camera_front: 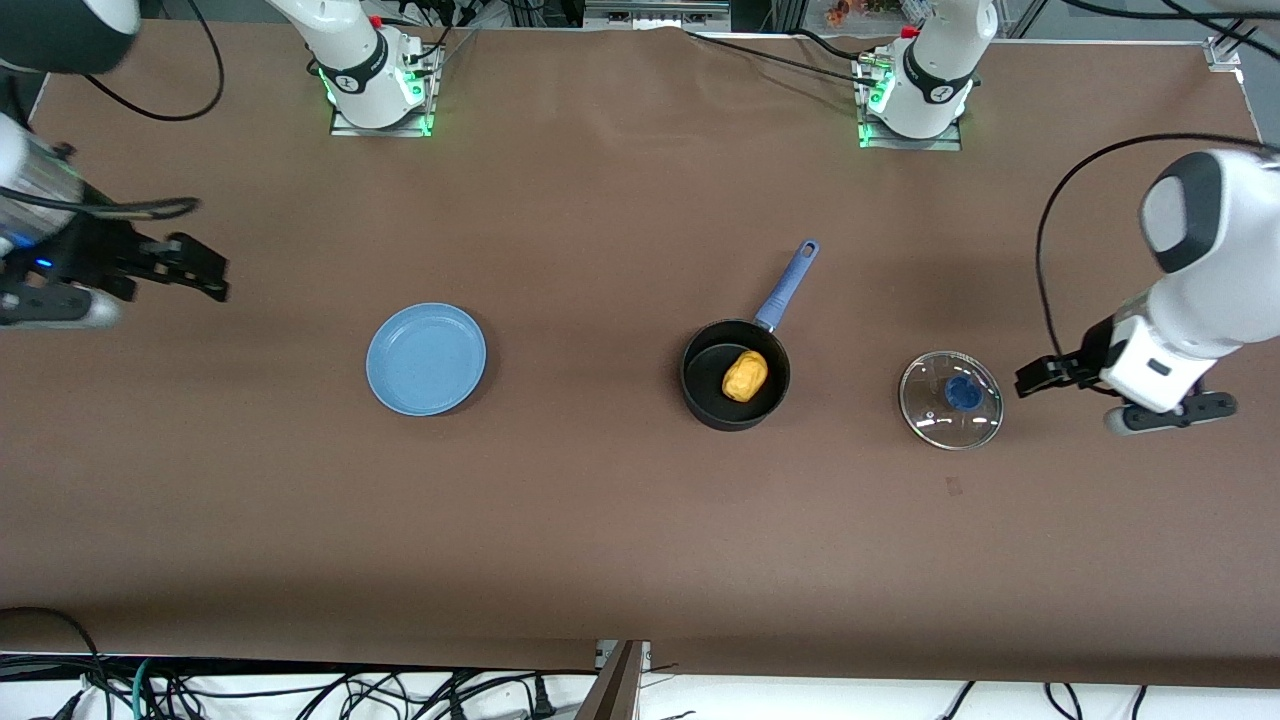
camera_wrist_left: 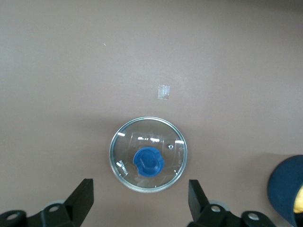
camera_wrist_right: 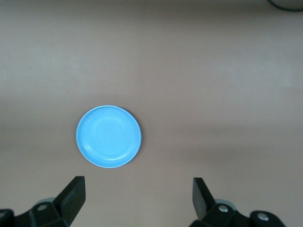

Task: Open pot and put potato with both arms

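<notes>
1. Small round black saucepan (camera_front: 735,375) with long blue handle (camera_front: 790,283): standing uncovered on the brown worktop (camera_front: 600,520), near the middle of its length, somewhat toward the left arm's end. Handle pointing toward the edge along which the robot bases stand.
2. Small lumpy yellow-orange potato (camera_front: 745,375): lying inside the saucepan, on its floor, close to the wall on the left arm's side.
3. Round glass lid (camera_front: 951,400) with blue knob (camera_front: 963,391): lying flat on the worktop, knob up, well apart from the saucepan, toward the left arm's end. Seen also in the left wrist view (camera_wrist_left: 148,161).
4. Flat round blue plate (camera_front: 426,359): resting bare on the worktop toward the right arm's end, well apart from the saucepan. Seen also in the right wrist view (camera_wrist_right: 108,136).
5. Left gripper (camera_front: 1040,378): in the air over the worktop close to the left arm's end edge, just beside the lid, not touching it. Fingers (camera_wrist_left: 83,198) spread wide, holding nothing.
6. Right gripper (camera_front: 200,268): in the air near the right arm's end edge, well apart from the plate. Fingers (camera_wrist_right: 73,196) spread wide, holding nothing.
</notes>
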Robot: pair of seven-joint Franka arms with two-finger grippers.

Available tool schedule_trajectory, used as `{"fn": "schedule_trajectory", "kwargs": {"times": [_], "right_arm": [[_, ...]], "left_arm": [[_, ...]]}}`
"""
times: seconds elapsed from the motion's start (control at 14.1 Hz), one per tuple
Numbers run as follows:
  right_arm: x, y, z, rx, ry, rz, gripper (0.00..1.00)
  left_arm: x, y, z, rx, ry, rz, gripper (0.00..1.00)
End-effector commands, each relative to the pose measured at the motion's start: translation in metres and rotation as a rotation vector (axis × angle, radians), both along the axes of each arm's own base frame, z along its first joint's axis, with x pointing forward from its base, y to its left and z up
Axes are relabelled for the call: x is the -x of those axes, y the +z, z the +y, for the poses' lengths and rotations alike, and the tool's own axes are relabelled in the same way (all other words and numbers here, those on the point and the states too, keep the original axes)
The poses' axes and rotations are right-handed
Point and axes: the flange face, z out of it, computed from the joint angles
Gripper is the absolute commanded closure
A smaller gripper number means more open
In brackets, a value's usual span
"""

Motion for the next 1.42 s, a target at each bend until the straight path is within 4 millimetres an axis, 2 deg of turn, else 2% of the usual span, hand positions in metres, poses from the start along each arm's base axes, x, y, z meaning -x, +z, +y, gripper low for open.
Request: {"fn": "schedule_trajectory", "kwargs": {"times": [0.0,0.14,0.35,0.5,0.64,0.92,1.06,1.35], "right_arm": [[0.022,-0.007,-0.007,0.03,0.033,0.03,0.0],[0.028,-0.012,-0.012,0.028,0.097,0.049,0.0],[0.02,-0.008,-0.013,0.019,0.1,0.043,0.0],[0.019,-0.008,-0.014,0.021,0.103,0.043,0.0],[0.019,-0.008,-0.014,0.023,0.105,0.043,0.0],[0.018,-0.008,-0.014,0.027,0.105,0.04,0.0],[0.018,-0.008,-0.013,0.024,0.106,0.04,0.0],[0.018,-0.008,-0.011,0.023,0.11,0.04,0.0]], "left_arm": [[0.002,0.033,0.0,0.017,-0.012,0.008,0.03],[0.005,0.048,-0.001,0.008,-0.009,-0.012,0.0],[0.011,0.06,0.0,0.002,-0.013,0.008,0.0],[0.008,0.089,0.0,0.004,-0.012,-0.014,0.0],[0.009,0.105,-0.003,0.009,-0.019,-0.009,0.0],[0.01,0.126,-0.013,0.035,-0.025,-0.015,0.0],[0.011,0.13,-0.025,0.038,-0.048,-0.007,0.0],[0.012,0.142,-0.027,0.038,-0.049,-0.013,0.0]]}}
